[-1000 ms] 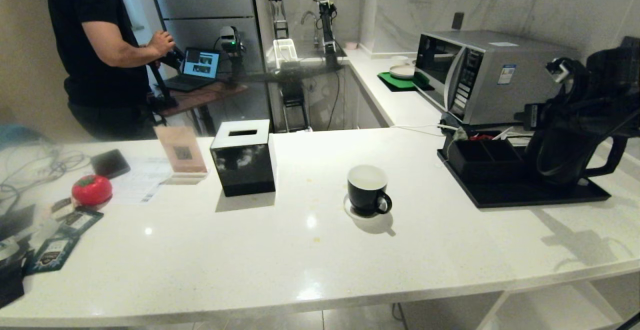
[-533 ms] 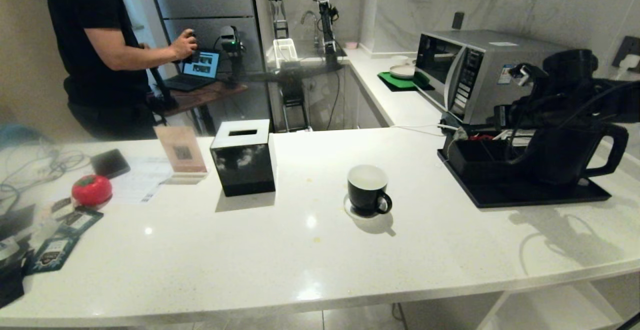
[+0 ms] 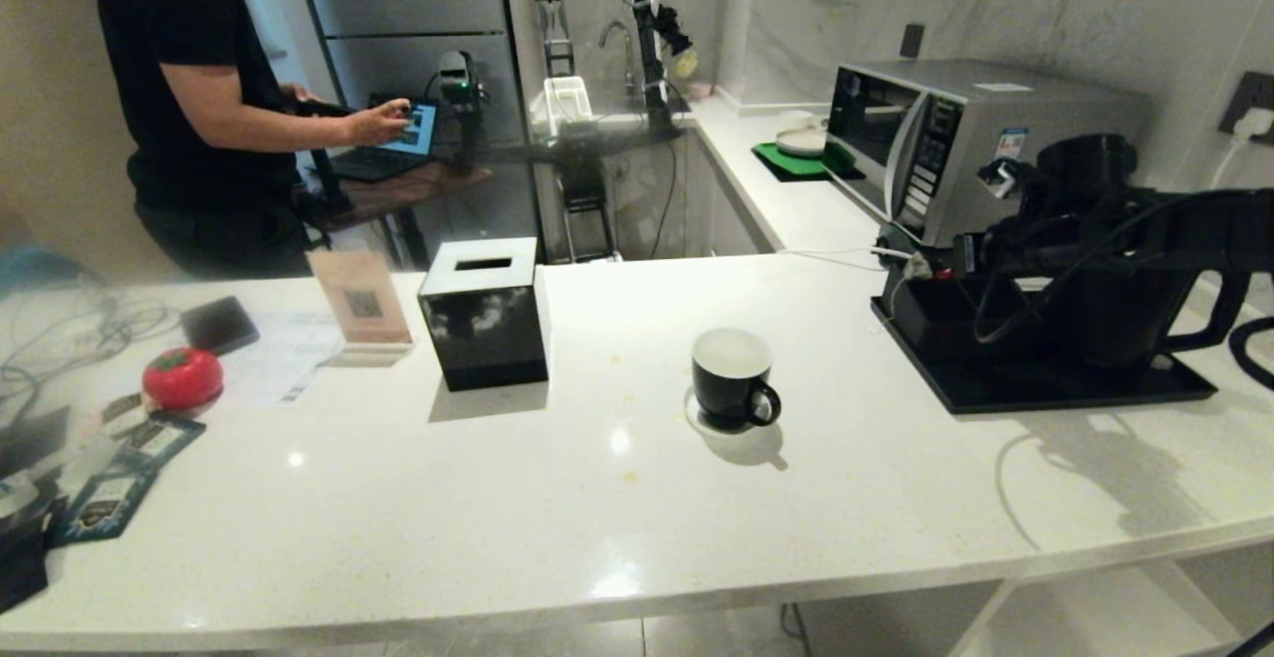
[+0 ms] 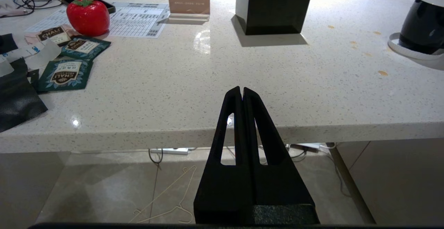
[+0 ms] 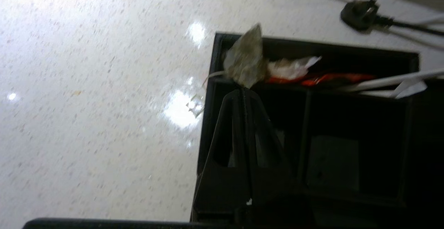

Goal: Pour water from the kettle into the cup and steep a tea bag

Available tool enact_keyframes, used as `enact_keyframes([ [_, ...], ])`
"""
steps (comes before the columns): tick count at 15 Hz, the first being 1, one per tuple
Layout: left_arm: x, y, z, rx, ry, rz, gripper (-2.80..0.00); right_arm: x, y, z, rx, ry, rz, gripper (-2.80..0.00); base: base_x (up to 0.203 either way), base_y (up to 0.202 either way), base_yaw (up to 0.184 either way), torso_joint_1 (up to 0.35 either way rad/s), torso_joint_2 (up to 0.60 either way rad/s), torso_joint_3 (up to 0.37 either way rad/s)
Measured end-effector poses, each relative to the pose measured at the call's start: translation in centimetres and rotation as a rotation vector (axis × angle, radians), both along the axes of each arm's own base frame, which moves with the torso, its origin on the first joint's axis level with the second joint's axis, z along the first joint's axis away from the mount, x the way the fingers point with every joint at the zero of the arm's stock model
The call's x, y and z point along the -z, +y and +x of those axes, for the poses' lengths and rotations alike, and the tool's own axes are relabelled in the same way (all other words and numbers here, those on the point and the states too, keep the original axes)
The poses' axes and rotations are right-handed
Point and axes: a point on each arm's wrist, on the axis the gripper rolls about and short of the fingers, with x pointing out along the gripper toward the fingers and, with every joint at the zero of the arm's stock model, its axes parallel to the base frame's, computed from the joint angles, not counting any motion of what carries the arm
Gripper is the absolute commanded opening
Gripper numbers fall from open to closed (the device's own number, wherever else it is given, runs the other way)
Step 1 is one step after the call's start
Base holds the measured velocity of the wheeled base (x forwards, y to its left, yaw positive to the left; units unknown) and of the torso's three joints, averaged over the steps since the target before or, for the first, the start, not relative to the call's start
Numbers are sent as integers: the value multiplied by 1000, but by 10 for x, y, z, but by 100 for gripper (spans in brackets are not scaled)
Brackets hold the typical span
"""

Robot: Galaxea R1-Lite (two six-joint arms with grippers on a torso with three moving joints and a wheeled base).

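The black cup [image 3: 734,378] with a white inside stands on a white coaster mid-counter and also shows in the left wrist view [image 4: 421,24]. The matte black kettle [image 3: 1125,324] stands on a black tray [image 3: 1045,393] at the right, partly hidden by my right arm, which reaches across it. The pale tea bag [image 5: 244,60] leans on the corner of a black compartmented box [image 5: 312,118]. My right gripper [image 5: 244,89] is shut and empty, its tips just short of the bag. My left gripper [image 4: 241,89] is shut and empty, low at the counter's front edge. No water shows.
A black tissue box [image 3: 485,314] stands left of the cup. A red strawberry-shaped object [image 3: 182,376] and teal packets [image 4: 66,74] lie far left. A microwave [image 3: 955,144] sits behind the tray. A person [image 3: 189,90] works at a laptop beyond the counter.
My right arm has swung left and down across the kettle, bringing its gripper over the compartmented box. The person's hand has shifted on the laptop. The left arm has stayed still.
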Motion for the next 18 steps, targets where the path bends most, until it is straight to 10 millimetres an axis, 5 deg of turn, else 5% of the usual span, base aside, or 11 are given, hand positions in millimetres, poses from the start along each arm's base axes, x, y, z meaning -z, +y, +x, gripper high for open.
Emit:
enact_keyframes([
  [1,0,0,0,0,0,0,-280,0,0,2,6,-18,-5,0,0,0,0,0,0,0],
  [18,0,0,0,0,0,0,-280,19,-2,28,8,-193,-27,0,0,0,0,0,0,0],
])
